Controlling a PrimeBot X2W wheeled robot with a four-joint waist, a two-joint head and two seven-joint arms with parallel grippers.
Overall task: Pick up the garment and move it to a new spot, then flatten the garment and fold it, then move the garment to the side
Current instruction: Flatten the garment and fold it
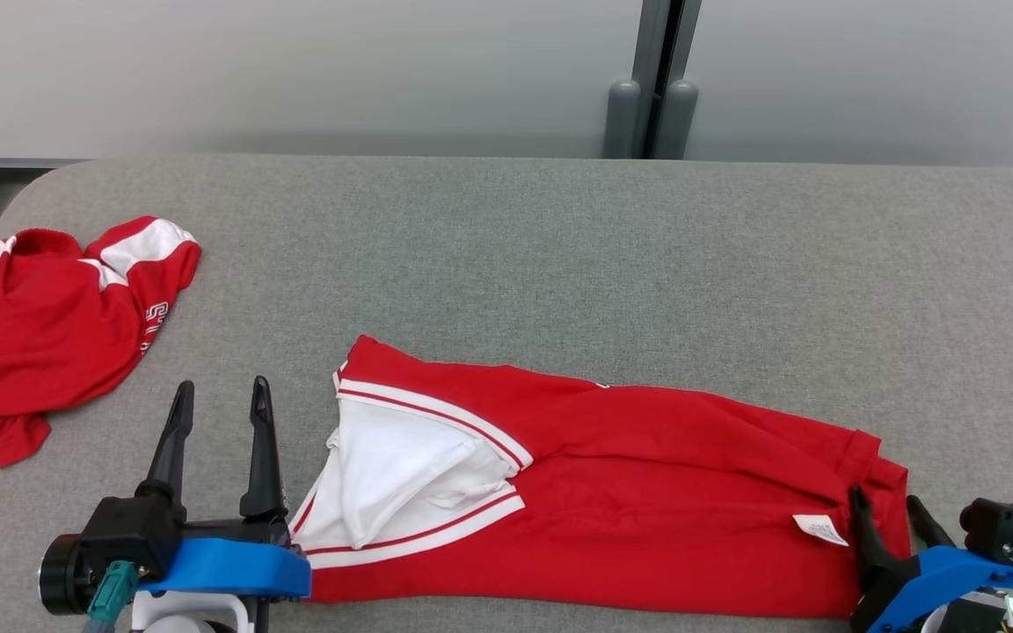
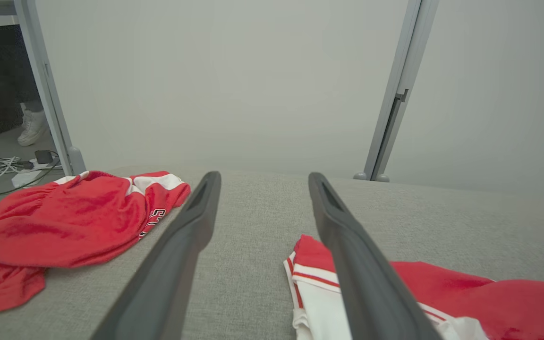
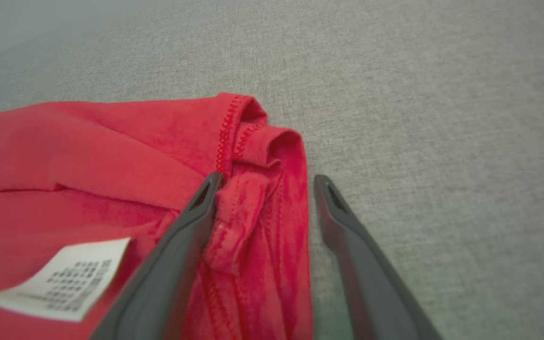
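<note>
Head view: we counted two red garments on the grey table (image 1: 559,246), the folded V-neck shirt (image 1: 647,492) near centre and a crumpled garment (image 1: 40,334) far left. Left wrist: left gripper (image 2: 263,175) gaped empty. Right wrist: right gripper (image 3: 268,176) gaped, straddling the shirt's hem (image 3: 253,189).

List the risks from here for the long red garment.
1. The right end effector straddles the bunched hem of the long red garment; closing may catch only some layers, so the fold could open.
2. The left end effector stands open over bare table beside the white-trimmed end; closing there would likely miss.
3. A crumpled red garment lies at the left; moving aside that way could tangle them.
</note>
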